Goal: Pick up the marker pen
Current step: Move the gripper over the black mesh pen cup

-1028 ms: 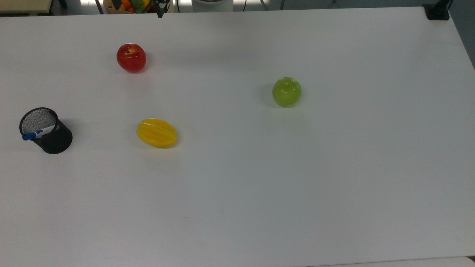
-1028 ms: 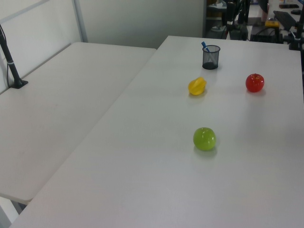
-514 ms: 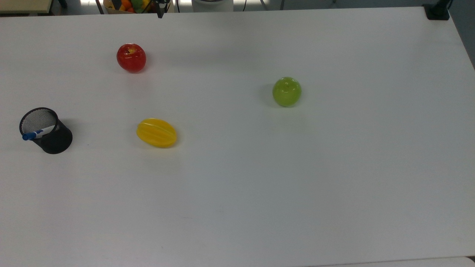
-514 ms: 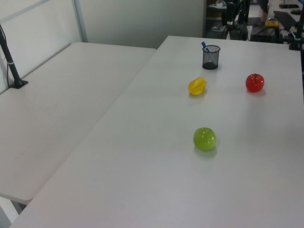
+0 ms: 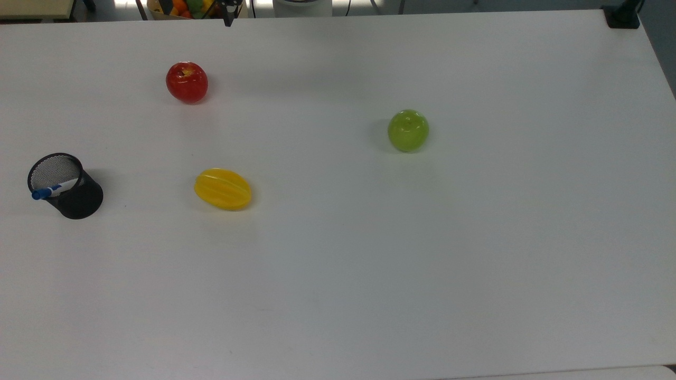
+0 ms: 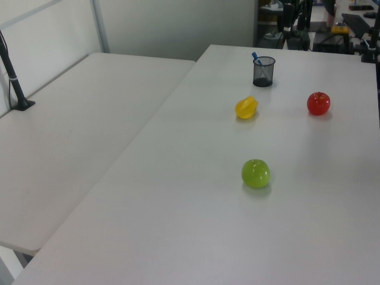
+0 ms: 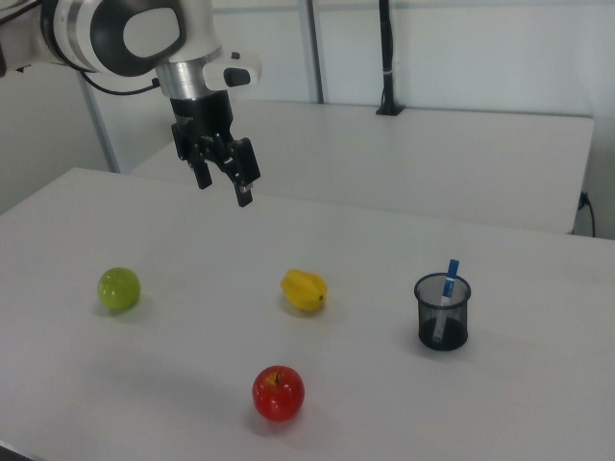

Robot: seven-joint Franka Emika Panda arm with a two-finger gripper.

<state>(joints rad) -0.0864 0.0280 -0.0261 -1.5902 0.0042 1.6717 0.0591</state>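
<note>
The marker pen (image 5: 52, 189) (image 6: 256, 58) (image 7: 448, 284), white with a blue cap, stands tilted inside a black mesh cup (image 5: 68, 190) (image 6: 263, 72) (image 7: 443, 313) at the top view's left. Its blue cap pokes above the rim. In the right view, my gripper (image 7: 223, 182) hangs open and empty high above the table, well to the left of the cup and above the space between the green apple and the yellow fruit.
A red apple (image 5: 187, 82) (image 7: 279, 392), a yellow star fruit (image 5: 223, 188) (image 7: 304, 290) and a green apple (image 5: 407, 130) (image 7: 118, 288) lie spread on the white table (image 5: 369, 264). A second table (image 6: 71, 136) adjoins it. A black post base (image 5: 622, 16) sits at the far corner.
</note>
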